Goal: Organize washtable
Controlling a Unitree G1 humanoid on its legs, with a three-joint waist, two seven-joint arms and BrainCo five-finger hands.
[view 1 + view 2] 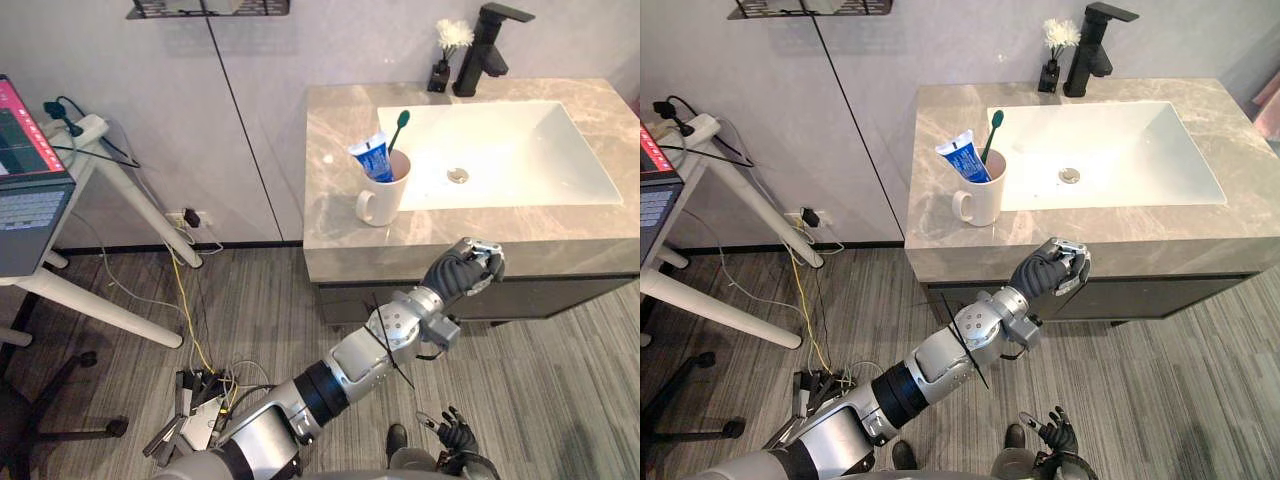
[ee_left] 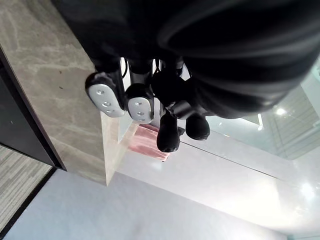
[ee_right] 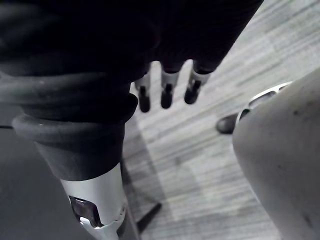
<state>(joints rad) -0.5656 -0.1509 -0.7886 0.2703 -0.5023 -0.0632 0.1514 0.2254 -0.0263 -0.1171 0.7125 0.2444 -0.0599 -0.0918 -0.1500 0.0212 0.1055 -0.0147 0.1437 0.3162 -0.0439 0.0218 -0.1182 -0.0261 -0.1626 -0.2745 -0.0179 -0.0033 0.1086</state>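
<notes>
Standing in the mug [image 1: 383,195] at frame centre, toothpaste [image 1: 372,158] and toothbrush [image 1: 398,128] are propped upright, while the left hand [image 1: 470,265] hovers below, curled and empty.

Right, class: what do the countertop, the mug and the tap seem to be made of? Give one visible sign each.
Countertop: polished stone or a stone-look slab, beige-grey with pale veins.
Mug: probably glazed ceramic, plain white, thick-walled with a smooth sheen.
Tap: likely metal in matt black, sharp-edged with little glare.
</notes>
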